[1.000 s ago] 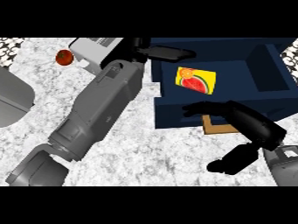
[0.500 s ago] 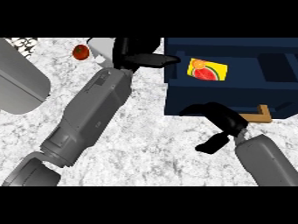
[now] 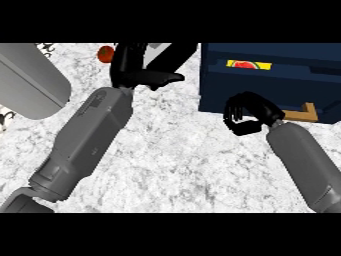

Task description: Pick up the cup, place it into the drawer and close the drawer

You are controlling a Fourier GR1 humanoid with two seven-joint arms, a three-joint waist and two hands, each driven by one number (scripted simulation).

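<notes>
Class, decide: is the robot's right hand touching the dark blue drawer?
Cannot tell. In the head view the right hand overlaps the drawer front edge, fingers curled, but neither contact nor gap shows plainly.

- Left hand (image 3: 140,70) is covering most of a pale object at the top edge; identity not discernible.
- Drawer (image 3: 276,82) is running off the right and top edges.
- Red-orange item (image 3: 106,53) is showing only partly behind the hand.

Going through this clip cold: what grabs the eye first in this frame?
The dark blue drawer at upper right, with a yellow-and-red package showing inside it. The right hand sits curled against the drawer's front, beside a tan handle. The left hand reaches toward the top edge.
</notes>
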